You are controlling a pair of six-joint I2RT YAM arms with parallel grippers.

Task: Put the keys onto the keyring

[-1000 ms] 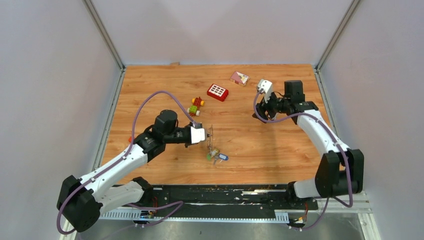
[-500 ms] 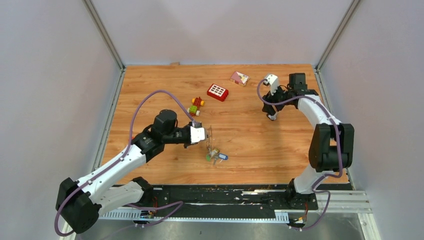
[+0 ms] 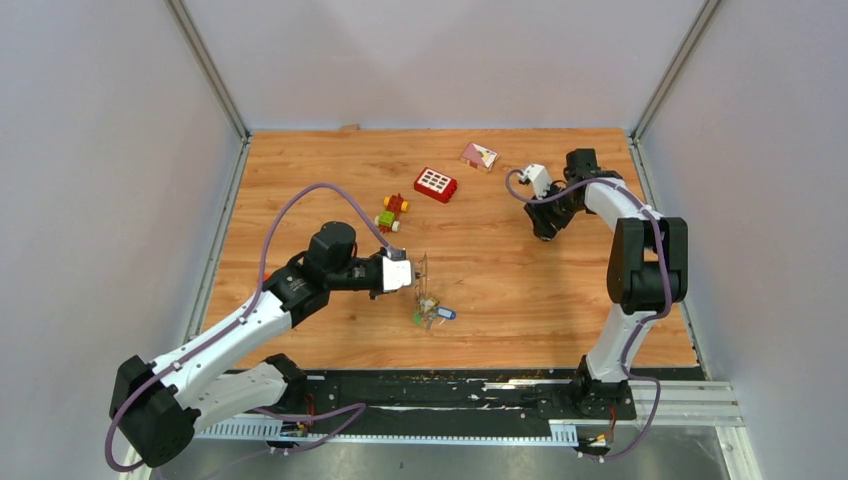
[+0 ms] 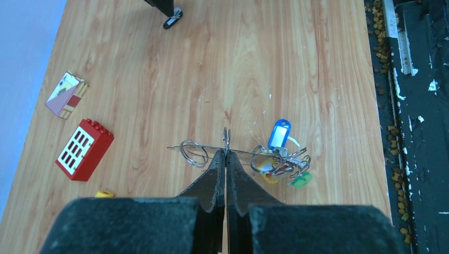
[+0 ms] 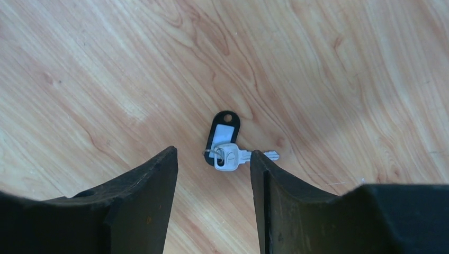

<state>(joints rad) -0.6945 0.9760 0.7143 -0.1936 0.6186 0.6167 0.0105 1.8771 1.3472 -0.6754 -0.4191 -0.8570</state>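
While the left end effector (image 4: 226, 154) pinches the keyring (image 4: 244, 153), the right (image 5: 213, 152) gapes over a key (image 5: 226, 145).

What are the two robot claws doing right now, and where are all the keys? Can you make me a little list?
left claw: shut on the keyring, holding it on edge
bunch of keys: on the keyring, blue and green tags showing
right claw: open, pointing down at the loose key
loose key: flat on the table, silver with a black tag, not on the keyring
other things: red brick and block toy, farther back on the table
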